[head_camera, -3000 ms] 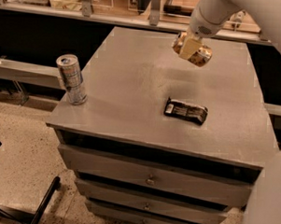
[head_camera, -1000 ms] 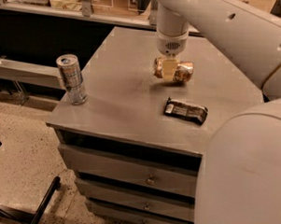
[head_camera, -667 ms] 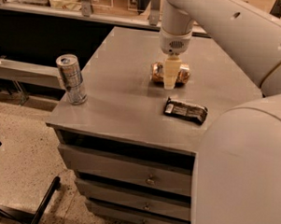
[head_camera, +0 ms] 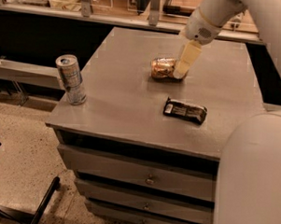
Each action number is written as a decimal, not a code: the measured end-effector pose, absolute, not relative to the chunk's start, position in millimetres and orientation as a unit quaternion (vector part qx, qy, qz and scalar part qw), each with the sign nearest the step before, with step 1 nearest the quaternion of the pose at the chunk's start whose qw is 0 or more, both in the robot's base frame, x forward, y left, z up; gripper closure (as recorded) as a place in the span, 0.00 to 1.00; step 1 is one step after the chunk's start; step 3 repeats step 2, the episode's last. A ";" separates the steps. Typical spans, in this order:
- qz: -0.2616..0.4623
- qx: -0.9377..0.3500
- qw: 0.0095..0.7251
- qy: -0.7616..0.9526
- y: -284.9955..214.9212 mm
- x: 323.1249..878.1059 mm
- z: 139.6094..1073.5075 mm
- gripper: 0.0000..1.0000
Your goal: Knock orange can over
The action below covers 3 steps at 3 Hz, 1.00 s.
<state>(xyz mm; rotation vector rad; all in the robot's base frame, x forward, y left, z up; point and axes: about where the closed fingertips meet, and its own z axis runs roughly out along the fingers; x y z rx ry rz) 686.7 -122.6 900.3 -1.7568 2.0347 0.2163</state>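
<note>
The orange can (head_camera: 162, 68) lies on its side near the middle of the grey cabinet top (head_camera: 122, 94), its long axis running left to right. My gripper (head_camera: 183, 69) comes down from the upper right on the white arm (head_camera: 210, 16), and its pale tip is at the can's right end, touching it or very close to it. The can's left part and body show in full.
A taller silver-and-blue can (head_camera: 71, 79) stands upright at the top's front left corner. A flat dark wrapper (head_camera: 185, 110) lies in front of the orange can, to the right. My own white body (head_camera: 254, 175) fills the lower right. A dark shelf runs behind.
The gripper, which stood over the lying can, has moved right to the can's right end. The can has stayed on its side.
</note>
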 end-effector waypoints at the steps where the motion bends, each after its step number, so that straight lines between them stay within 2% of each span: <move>1: 0.139 -0.584 0.326 0.730 -144.3 684.1 929.1 0.00; 2: 0.138 -0.554 0.375 0.730 -155.4 693.8 944.0 0.00; 3: 0.138 -0.554 0.375 0.730 -155.4 693.8 944.0 0.00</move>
